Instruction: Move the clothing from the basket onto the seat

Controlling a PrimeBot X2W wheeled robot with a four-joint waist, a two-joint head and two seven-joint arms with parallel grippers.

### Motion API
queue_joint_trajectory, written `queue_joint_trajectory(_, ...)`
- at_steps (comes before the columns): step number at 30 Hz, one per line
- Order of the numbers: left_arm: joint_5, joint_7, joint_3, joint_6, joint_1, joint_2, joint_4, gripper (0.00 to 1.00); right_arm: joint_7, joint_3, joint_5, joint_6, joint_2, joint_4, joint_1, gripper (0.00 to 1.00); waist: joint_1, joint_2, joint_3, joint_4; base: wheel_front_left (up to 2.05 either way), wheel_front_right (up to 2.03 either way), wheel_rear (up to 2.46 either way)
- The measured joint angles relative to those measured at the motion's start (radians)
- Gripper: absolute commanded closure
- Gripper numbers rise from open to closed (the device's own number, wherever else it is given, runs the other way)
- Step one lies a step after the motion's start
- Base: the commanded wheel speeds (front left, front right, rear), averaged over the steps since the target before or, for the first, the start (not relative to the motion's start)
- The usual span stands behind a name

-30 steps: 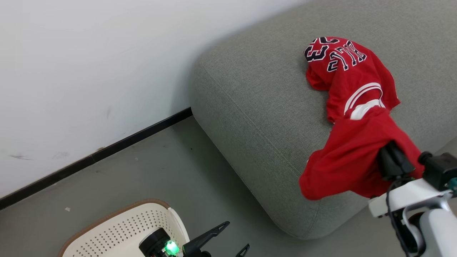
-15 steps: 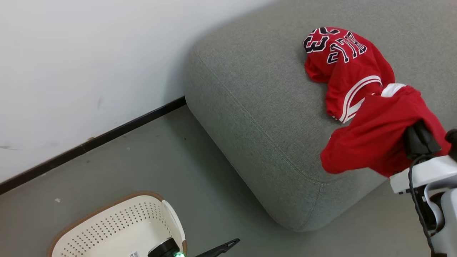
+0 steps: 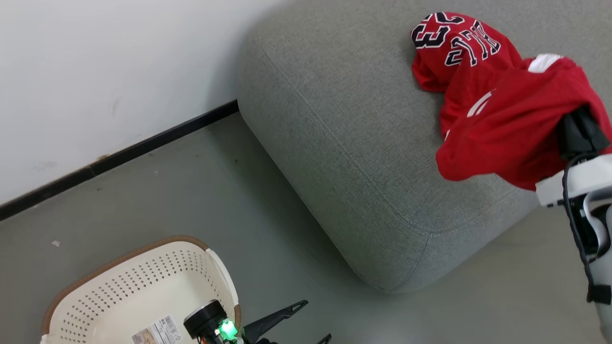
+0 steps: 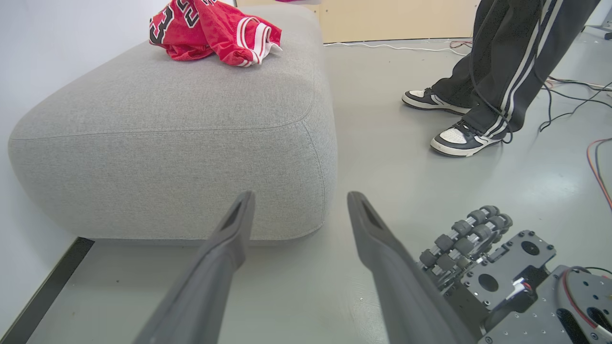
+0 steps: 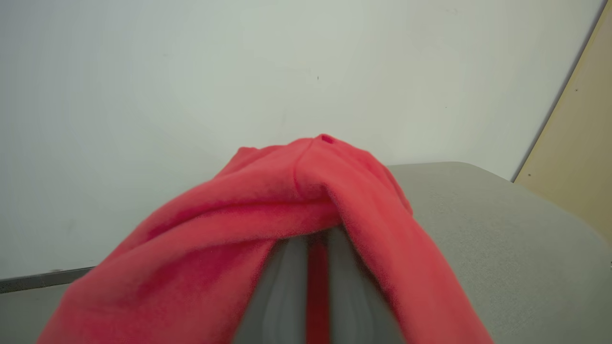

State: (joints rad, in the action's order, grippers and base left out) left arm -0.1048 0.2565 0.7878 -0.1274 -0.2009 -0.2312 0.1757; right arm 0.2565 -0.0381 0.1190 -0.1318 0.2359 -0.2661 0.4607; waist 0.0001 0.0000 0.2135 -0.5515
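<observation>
The red jersey with "23" lies crumpled on the grey seat; the left wrist view has it at the far end of the seat. My right gripper is shut on the plain red piece, which drapes over its fingers and hangs above the seat beside the jersey. In the right wrist view that red cloth covers the fingertips. The cream basket stands on the floor at lower left, holding no clothing. My left gripper is open next to it, high above the floor.
A white wall with a black baseboard runs behind the basket and the seat. A person's legs and shoes stand on the floor beyond the seat, with cables nearby. My wheeled base shows at lower right.
The head camera has shifted. My right gripper has carried the plain red piece from the seat's front edge farther over the seat, up against the jersey. The left gripper stays open.
</observation>
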Motion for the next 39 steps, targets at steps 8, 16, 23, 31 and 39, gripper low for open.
queue_joint_trajectory(8,0.019,0.0,-0.009,0.0,-0.025,-0.029,-0.017,0.0,0.0,0.029,0.007,0.0,0.03,-0.063,0.141,1.0,-0.0001,0.0,0.058,0.004,0.0,0.0,0.0)
queue_joint_trajectory(16,0.028,0.0,-0.026,0.0,-0.037,-0.062,-0.035,0.0,-0.009,0.082,0.037,0.0,0.048,-0.151,0.273,1.0,0.0,0.0,0.115,0.019,0.0,0.0,0.0)
queue_joint_trajectory(23,0.036,0.0,-0.037,0.0,-0.037,-0.095,-0.048,0.0,-0.015,0.099,0.057,0.0,0.047,-0.231,0.402,1.0,0.0,0.0,0.166,0.037,0.0,0.0,0.0)
queue_joint_trajectory(31,0.046,0.0,-0.05,0.0,-0.038,-0.119,-0.077,0.0,-0.042,0.077,0.076,0.0,0.057,-0.346,0.535,1.0,-0.0001,0.0001,0.225,0.061,0.0,0.0,0.0)
queue_joint_trajectory(39,0.067,0.0,-0.062,0.002,-0.04,-0.135,-0.137,0.0,-0.042,0.006,0.055,0.0,0.121,-0.446,0.619,1.0,0.0,0.0,0.282,0.093,0.0,0.0,0.0)
